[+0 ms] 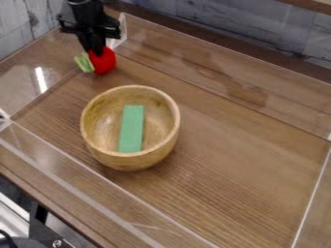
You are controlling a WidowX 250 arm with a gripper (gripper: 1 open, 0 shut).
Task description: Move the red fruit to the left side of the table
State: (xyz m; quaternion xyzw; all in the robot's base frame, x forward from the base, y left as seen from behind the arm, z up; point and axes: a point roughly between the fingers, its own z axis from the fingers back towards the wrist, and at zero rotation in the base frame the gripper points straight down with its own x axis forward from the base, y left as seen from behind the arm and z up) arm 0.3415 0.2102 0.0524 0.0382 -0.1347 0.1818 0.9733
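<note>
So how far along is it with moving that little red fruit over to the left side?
Nearly there, it seems. The gripper is shut on the red fruit and already has it over the table's far left corner, well away from the wooden bowl with the green block in it. In hand: bringing the fruit down to the tabletop. Left: opening the jaws and pulling away.

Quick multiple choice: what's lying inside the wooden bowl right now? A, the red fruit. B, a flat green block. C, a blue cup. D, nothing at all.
B: a flat green block lies inside the wooden bowl, while the red fruit is outside it, up near the far-left corner of the table under the gripper.
</note>
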